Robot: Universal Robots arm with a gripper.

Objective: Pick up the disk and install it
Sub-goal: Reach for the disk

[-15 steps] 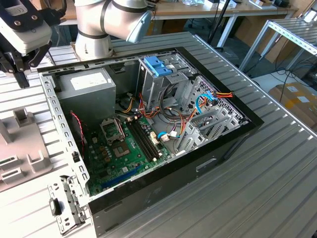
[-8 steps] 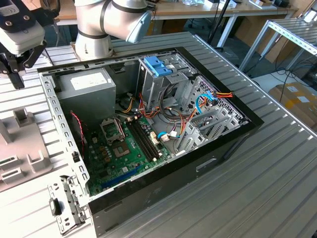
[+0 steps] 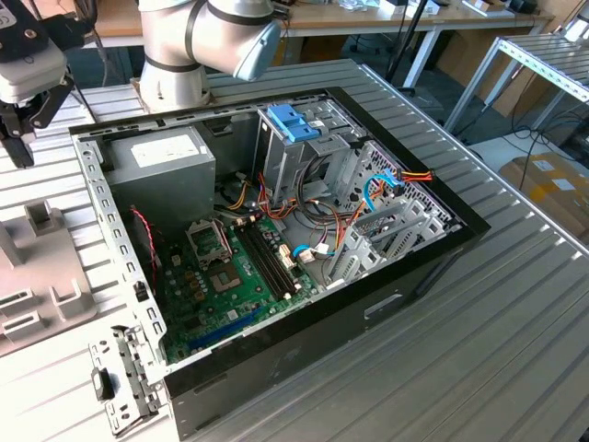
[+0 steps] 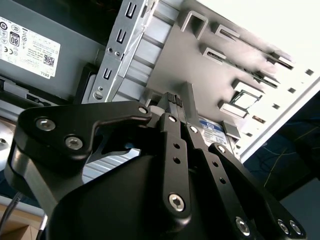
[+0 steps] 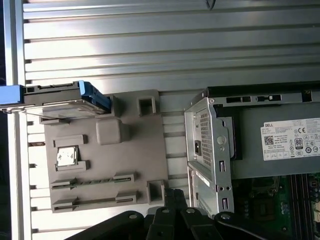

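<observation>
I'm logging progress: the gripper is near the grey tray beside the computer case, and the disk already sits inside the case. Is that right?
No. The disk is not inside the case; the first wrist view shows it on the grey tray, outside the case. The gripper is indeed near that tray.

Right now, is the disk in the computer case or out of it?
Out. The disk sits on the grey fixture tray, beside the computer case, not inside it.
</observation>
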